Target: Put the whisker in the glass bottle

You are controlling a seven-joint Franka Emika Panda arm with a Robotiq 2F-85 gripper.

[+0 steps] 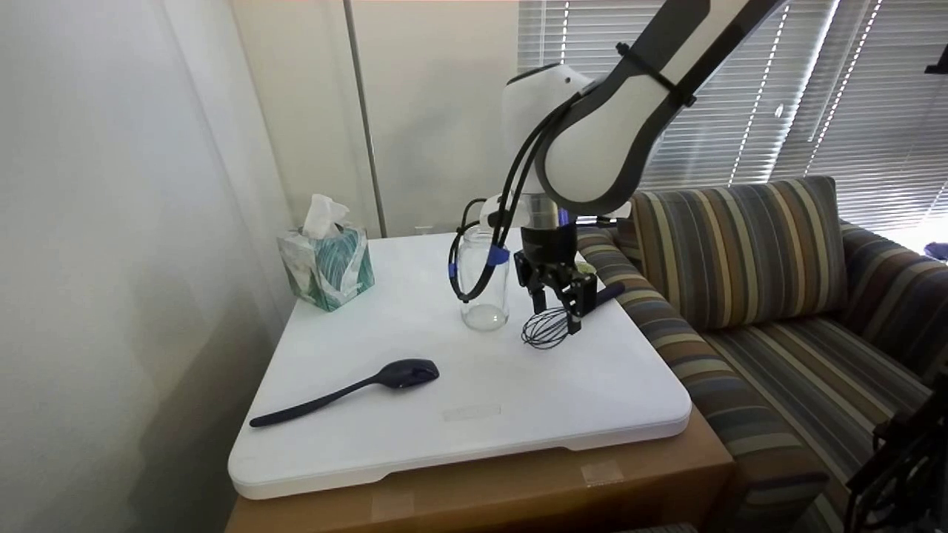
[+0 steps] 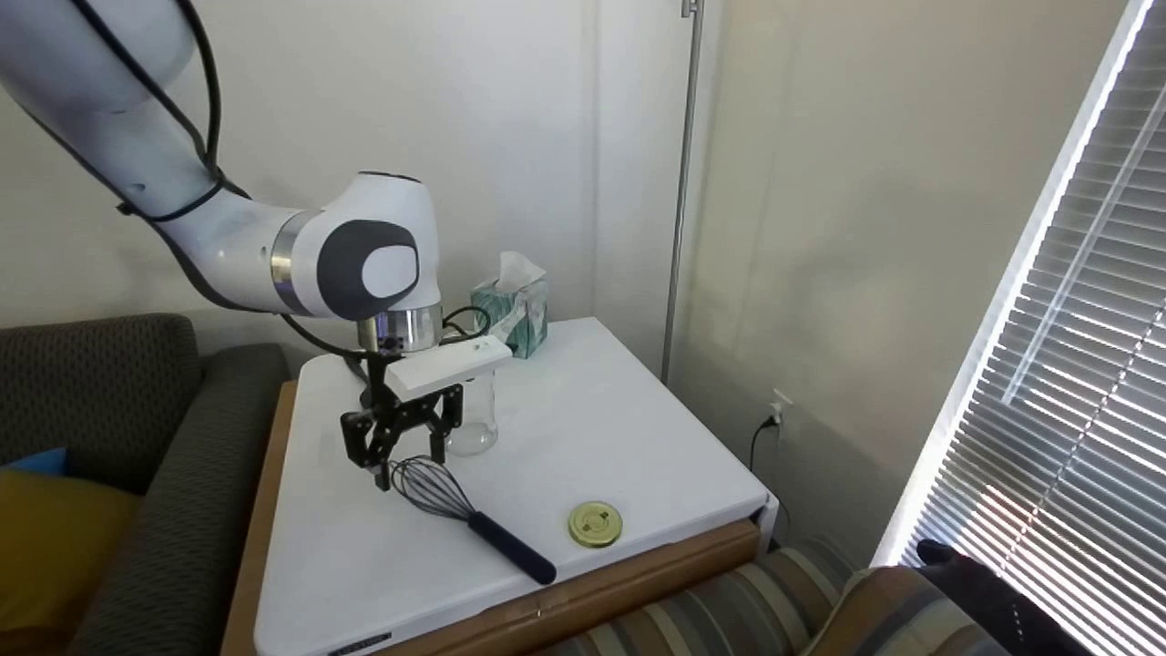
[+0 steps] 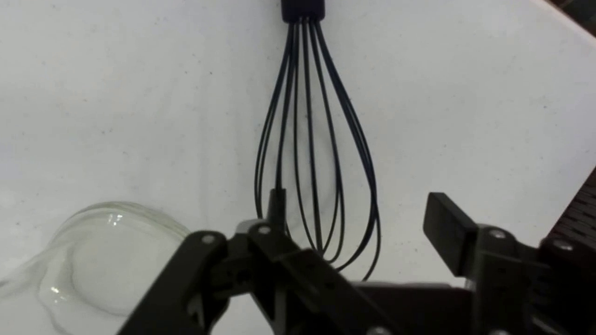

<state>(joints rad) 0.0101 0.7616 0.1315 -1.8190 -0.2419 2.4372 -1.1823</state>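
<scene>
The whisker, a dark whisk with looped black wires and a straight handle, lies on the white table in both exterior views (image 1: 546,329) (image 2: 506,542). In the wrist view its wire loops (image 3: 308,107) point toward my gripper and the handle runs off the top edge. My gripper (image 1: 556,317) (image 2: 411,466) (image 3: 358,209) is open and empty, low over the loop end. In the wrist view its left finger covers part of the loops. The clear glass bottle (image 1: 485,296) (image 2: 474,433) stands upright close beside; the wrist view shows part of it (image 3: 121,260) at lower left.
A black spoon (image 1: 348,389) lies on the white table (image 1: 563,400). A teal-and-white tissue box (image 1: 329,270) (image 2: 524,319) stands at a corner by the wall. A gold lid (image 2: 595,524) lies near the whisker's handle. A striped sofa (image 1: 666,311) adjoins the table edge.
</scene>
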